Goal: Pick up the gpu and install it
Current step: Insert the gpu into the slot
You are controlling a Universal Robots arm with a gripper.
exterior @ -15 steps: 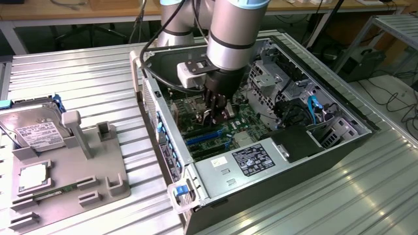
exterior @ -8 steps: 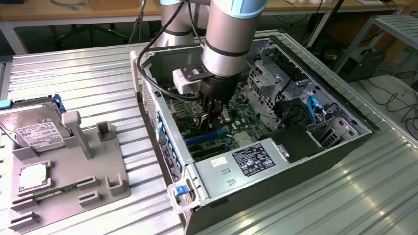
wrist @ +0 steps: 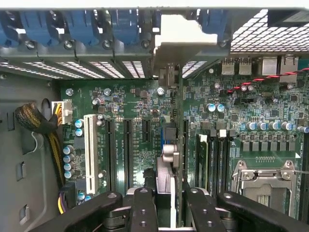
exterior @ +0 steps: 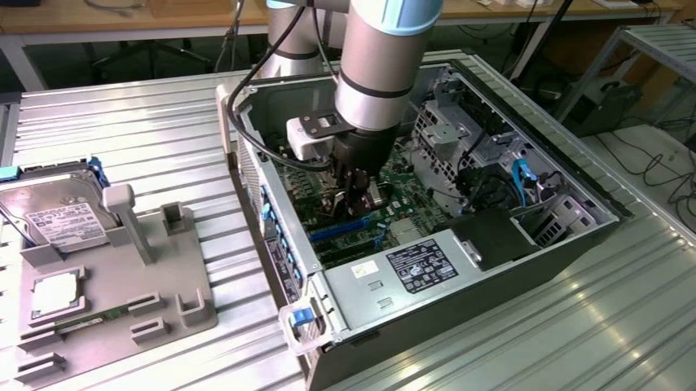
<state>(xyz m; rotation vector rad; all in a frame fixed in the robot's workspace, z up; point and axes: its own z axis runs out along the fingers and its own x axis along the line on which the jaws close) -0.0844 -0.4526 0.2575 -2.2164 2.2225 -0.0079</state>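
Here the claw grasps the gpu edge-on, low inside the computer case, over the motherboard.

The gripper reached down inside the open computer case, holding the gpu upright over the motherboard.

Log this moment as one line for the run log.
gripper: shut on gpu | gpu: edge-on, upright over motherboard slots | location: inside open computer case | install: seating not confirmed
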